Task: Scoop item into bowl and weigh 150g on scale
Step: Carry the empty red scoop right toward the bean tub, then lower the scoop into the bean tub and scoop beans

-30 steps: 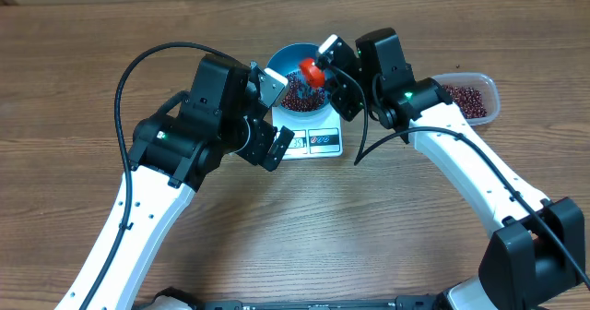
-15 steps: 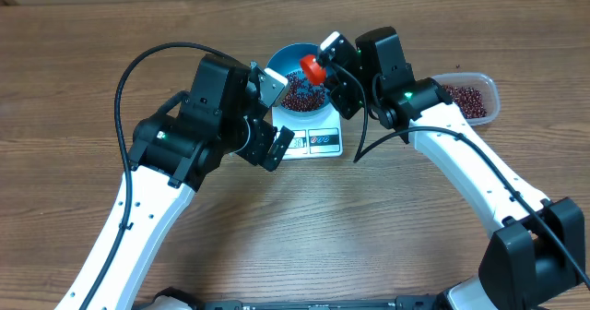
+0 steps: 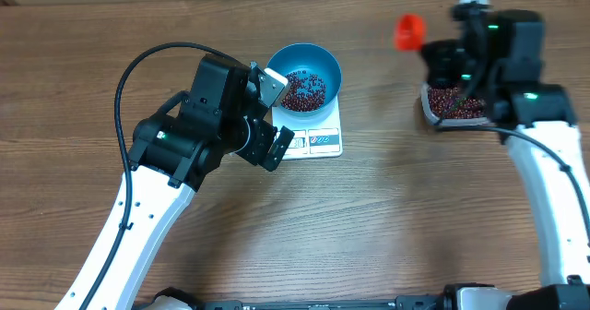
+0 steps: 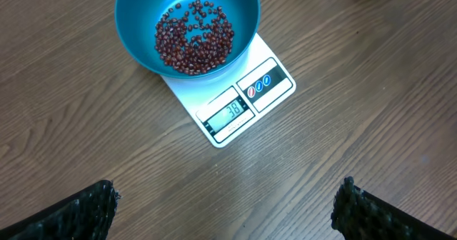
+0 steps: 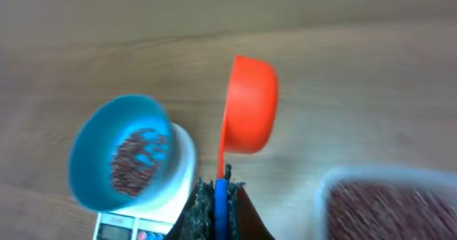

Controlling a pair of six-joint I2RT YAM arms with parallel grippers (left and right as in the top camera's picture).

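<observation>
The blue bowl stands on the white scale, and a shallow heap of dark red beans lies in it. The display reads about 38. My left gripper hangs open over bare wood in front of the scale, with nothing between its fingers. My right gripper is shut on the thin handle of an orange scoop. In the overhead view the scoop sits far right of the bowl, next to the tub. I cannot tell what is in its cup.
A clear plastic tub holding more beans stands at the right, partly under my right arm. In the right wrist view its rim lies just right of the fingers. Bare wooden table surrounds the scale.
My right arm has swung from over the bowl to the right, carrying the scoop up beside the tub. The left arm has not moved.
</observation>
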